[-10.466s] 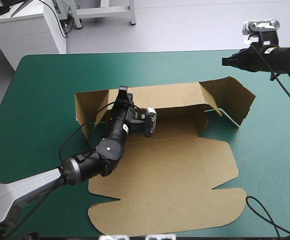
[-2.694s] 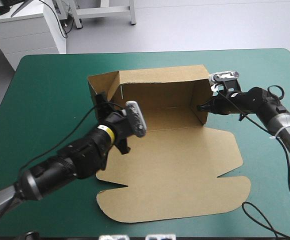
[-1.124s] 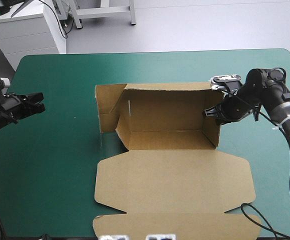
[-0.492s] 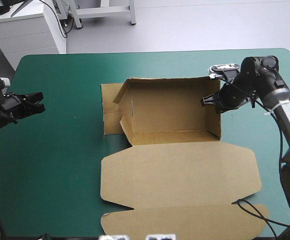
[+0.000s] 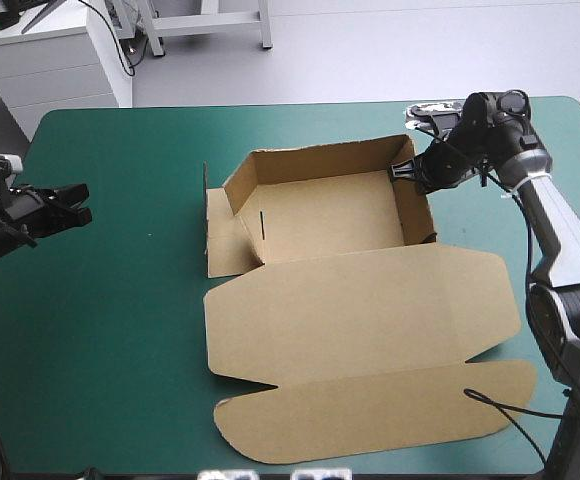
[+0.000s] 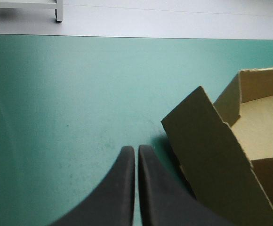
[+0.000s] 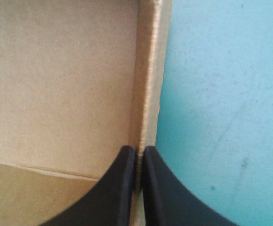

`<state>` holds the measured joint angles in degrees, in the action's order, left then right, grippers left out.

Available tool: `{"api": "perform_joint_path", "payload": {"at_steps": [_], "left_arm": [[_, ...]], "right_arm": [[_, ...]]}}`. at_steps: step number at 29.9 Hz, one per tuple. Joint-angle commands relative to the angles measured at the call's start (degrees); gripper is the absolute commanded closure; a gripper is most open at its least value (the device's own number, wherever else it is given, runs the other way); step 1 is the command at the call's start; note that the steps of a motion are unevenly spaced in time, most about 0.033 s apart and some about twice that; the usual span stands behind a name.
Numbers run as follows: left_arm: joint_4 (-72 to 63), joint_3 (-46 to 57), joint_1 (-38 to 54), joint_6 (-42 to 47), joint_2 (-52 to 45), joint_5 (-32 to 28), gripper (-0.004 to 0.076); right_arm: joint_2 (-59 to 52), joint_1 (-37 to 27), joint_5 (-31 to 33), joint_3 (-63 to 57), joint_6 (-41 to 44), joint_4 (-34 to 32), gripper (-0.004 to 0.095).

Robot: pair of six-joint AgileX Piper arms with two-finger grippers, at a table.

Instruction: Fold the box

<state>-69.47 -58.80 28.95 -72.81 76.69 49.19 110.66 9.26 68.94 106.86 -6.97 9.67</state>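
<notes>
The brown box (image 5: 330, 215) stands mid-table as an open tray, back and right walls raised, its lid (image 5: 360, 320) flat toward the front edge. Its left wall (image 5: 238, 185) leans inward, and a side flap (image 5: 225, 240) lies low beside it. My right gripper (image 5: 405, 170) is shut on the box's right wall at its far end. In the right wrist view the wall's edge (image 7: 148, 70) runs straight out from between that gripper's (image 7: 139, 153) fingers. My left gripper (image 5: 80, 203) hovers shut near the table's left edge, holding nothing. From the left gripper (image 6: 136, 150), the box (image 6: 221, 155) lies ahead and to one side.
The lid's outer flap (image 5: 370, 420) reaches close to the table's front edge. Teal-green cover (image 5: 120, 300) separates the left gripper from the box.
The right gripper has pulled the box farther back and turned it slightly, keeping hold of the right wall. Much earlier the left arm worked at the box; it now rests unmoved at the left edge.
</notes>
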Motion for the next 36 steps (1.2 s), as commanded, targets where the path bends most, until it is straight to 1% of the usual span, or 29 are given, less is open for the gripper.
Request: {"api": "perform_joint_path", "payload": {"at_steps": [1, 5, 8, 10, 13, 21, 28, 33, 36], "left_arm": [[-3.42, -1.62, -1.29, 0.04, -1.69, -0.06, 0.0716], [-3.32, -1.52, -1.60, 0.04, -1.69, -0.04, 0.0716], [-3.32, -1.52, -1.60, 0.04, -1.69, -0.04, 0.0716], [-3.32, -1.52, -1.60, 0.04, -1.69, -0.07, 0.0716], [-3.32, -1.52, -1.60, 0.04, -1.69, -0.53, 0.0716], [-3.32, -1.52, -1.60, 0.04, -1.69, -0.66, 0.0716], [-3.32, -1.52, -1.60, 0.04, -1.69, -0.55, 0.0716], [-3.32, -1.52, -1.60, 0.04, -1.69, -0.55, 0.0716], [-3.32, -1.52, -1.60, 0.04, -1.69, -0.55, 0.0716]], "right_arm": [[-0.39, 0.10, 1.80, 2.26, -0.43, 1.59, 0.0736], [0.56, 0.10, 0.98, 2.66, -0.16, 2.06, 0.0537], [0.56, 0.10, 0.10, 2.76, 0.71, 2.65, 0.0443], [0.56, 0.10, 0.63, 3.16, 1.89, 2.65, 0.0414], [0.56, 0.10, 2.54, 4.05, 3.10, 2.51, 0.0413], [-0.26, 0.10, 2.62, 3.12, 5.61, 2.35, 0.0413], [-0.26, 0.10, 2.62, 3.12, 5.61, 3.06, 0.0413], [-0.13, 0.10, 2.62, 3.12, 5.61, 2.07, 0.0413], [-0.03, 0.10, 2.62, 3.12, 5.61, 0.04, 0.0413]]}}
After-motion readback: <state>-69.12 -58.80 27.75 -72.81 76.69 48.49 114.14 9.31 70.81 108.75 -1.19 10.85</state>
